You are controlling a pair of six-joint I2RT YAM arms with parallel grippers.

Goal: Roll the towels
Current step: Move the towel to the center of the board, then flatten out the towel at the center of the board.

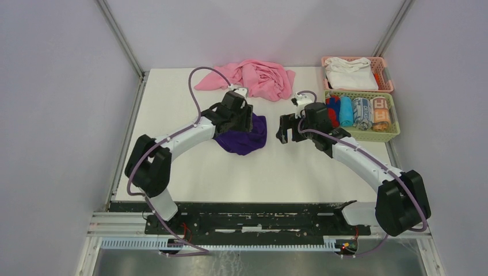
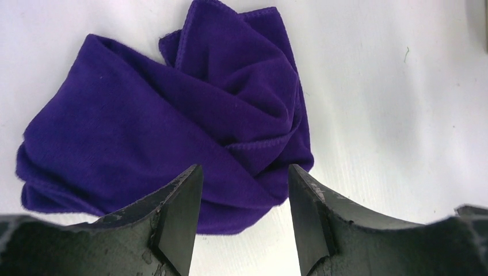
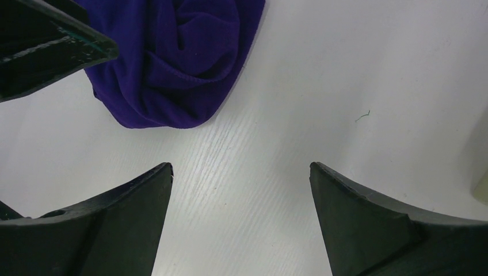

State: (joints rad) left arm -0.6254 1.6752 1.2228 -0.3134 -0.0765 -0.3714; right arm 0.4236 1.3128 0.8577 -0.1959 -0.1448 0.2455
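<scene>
Pale grey walls close in a white surface, and the two arms curve in over it from the near edge. The left gripper hangs over the purple towel with its jaws parted about halfway. Nothing is pinched between them: its wrist view shows only cloth and a strip of bare surface through the gap. Whether the fingertips brush the fabric I cannot tell. The right gripper stands just to the right of the towel, spread wide and released, with only bare surface under it.

The purple towel lies left of the surface's middle, largely under the left gripper. It is a loose, crumpled bundle, not a neat roll. Seen from above it is wider than it is deep, its long axis running roughly left to right. From the left wrist, broad folds sweep diagonally, and a stitched hem curls round a bunched knot at the right end. The colour is a plain deep purple and the nap looks soft.

A pink cloth sprawls at the far edge. To the right a pink basket holds a white cloth, and a green basket holds rolled cloths.
</scene>
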